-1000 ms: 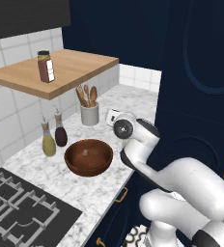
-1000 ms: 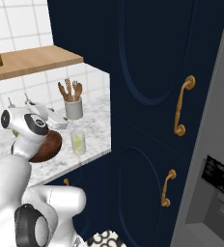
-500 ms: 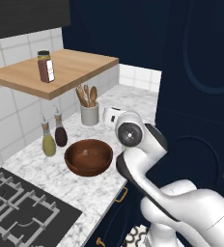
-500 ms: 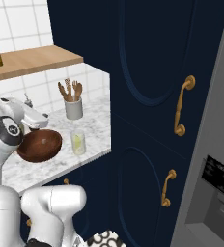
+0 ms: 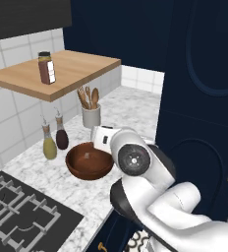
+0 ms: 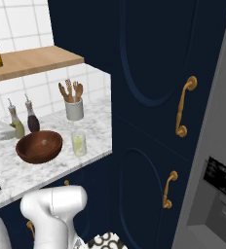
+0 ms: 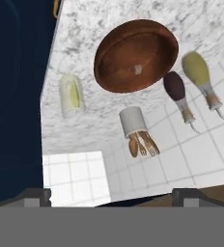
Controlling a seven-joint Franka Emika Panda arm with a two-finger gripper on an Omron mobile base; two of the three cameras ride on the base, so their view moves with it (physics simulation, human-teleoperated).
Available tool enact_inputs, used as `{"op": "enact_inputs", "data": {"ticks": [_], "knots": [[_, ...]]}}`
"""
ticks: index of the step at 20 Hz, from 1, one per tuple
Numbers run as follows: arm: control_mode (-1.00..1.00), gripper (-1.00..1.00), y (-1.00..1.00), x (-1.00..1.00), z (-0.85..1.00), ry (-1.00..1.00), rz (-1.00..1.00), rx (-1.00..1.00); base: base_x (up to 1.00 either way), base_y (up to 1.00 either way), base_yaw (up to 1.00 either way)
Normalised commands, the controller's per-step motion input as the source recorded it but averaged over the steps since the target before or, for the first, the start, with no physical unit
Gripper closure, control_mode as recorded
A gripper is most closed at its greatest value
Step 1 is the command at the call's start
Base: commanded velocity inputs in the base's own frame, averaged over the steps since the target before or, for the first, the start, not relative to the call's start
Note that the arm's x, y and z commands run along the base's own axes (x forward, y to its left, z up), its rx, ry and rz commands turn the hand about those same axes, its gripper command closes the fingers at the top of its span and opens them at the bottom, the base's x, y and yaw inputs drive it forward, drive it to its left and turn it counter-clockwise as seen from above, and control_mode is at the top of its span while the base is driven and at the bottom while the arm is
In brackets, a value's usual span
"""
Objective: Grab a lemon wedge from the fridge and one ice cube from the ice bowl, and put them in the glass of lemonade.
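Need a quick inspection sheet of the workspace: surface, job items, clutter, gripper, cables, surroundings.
Surface: marble counter, stove at its end.
Job's things: ice bowl, pale cube inside; glass of lemonade beside it, near the counter's front edge; fridge, door shut.
Clutter: utensil crock with wooden tools; two bottles by the tiled wall; spice jar on the wooden shelf.
Gripper: gripper open, empty, above the counter.
Cables: nothing seen.
Surroundings: navy cabinets, gold handles, closed.

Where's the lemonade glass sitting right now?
In the right base view the glass of lemonade stands near the counter's front edge, just right of the ice bowl and in front of the utensil crock, close to the navy cabinet.
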Motion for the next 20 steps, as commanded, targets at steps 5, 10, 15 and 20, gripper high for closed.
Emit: {"op": "enact_inputs", "data": {"ticks": [5,10,15,20], "knots": [[-1.00,-1.00,0.30,-0.53,0.00,0.00,0.07,0.00,0.00,0.00,0.00],[-1.00,-1.00,0.11,-0.19,-0.01,0.01,0.02,-0.01,0.00,0.00,0.00],[-1.00,-1.00,0.06,-0.05,-0.01,0.01,0.00,-0.01,0.00,0.00,0.00],[-1.00,-1.00,0.32,-0.26,0.00,0.00,0.03,-0.04,0.00,0.00,0.00]]}}
